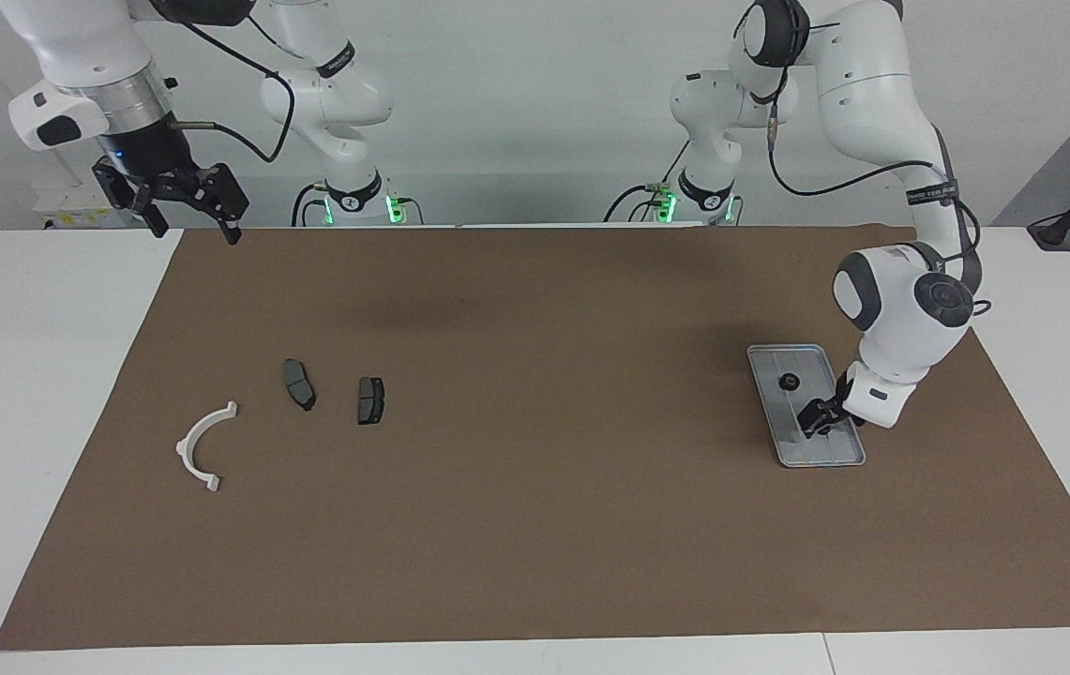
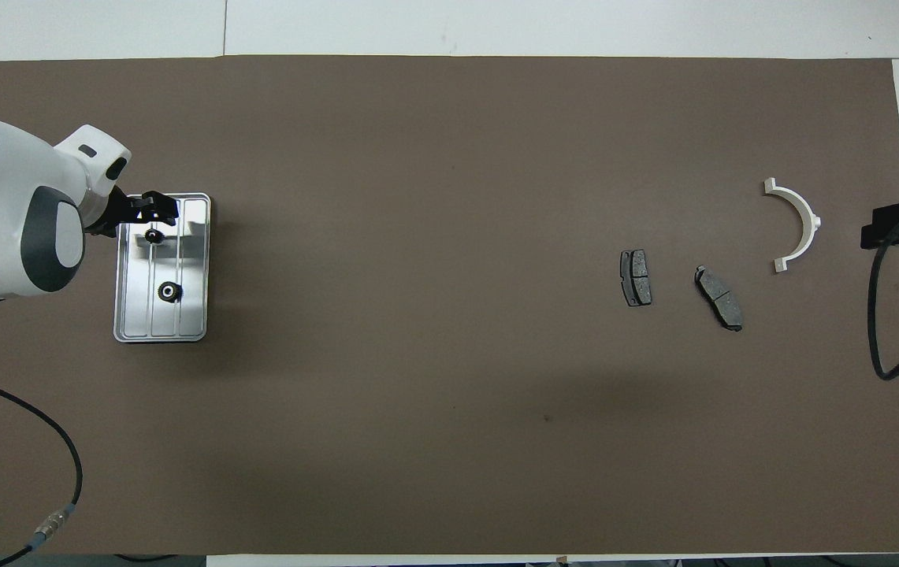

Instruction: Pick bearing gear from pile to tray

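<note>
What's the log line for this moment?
left gripper: over tray | gears in tray: two | right gripper: raised, waiting, open | pile: plates, arc

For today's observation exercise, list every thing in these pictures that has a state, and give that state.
tray: flat on the mat, two small black gears in it
left claw: low over the tray
right claw: open, raised, waiting
white arc: lying on the mat
two grey pads: lying flat, apart
</note>
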Action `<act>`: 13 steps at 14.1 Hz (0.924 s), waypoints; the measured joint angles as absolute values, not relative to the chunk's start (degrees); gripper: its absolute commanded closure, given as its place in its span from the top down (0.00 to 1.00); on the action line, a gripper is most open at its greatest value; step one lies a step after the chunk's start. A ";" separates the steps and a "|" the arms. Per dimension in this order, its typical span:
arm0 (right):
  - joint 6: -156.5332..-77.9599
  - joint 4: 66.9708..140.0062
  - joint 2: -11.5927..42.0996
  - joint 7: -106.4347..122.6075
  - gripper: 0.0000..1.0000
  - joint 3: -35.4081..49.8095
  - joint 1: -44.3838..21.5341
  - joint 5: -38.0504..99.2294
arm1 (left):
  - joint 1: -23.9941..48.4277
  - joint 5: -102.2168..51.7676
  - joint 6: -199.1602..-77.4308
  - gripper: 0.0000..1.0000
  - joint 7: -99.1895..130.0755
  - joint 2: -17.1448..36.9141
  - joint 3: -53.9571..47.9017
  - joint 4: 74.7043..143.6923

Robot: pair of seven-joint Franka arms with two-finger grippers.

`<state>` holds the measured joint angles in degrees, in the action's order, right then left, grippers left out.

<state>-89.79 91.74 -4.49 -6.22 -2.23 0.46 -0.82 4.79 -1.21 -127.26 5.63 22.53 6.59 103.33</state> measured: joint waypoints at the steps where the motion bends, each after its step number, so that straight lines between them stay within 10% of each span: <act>1: -89.79 91.80 -4.49 -6.22 1.00 -2.23 0.46 -0.82 | 4.78 -1.21 -125.40 1.00 5.63 21.30 6.66 102.56; 13: -90.82 94.56 -4.10 -6.22 1.00 -2.23 0.46 -0.81 | 3.20 -1.11 -92.16 1.00 3.75 -3.73 7.75 100.21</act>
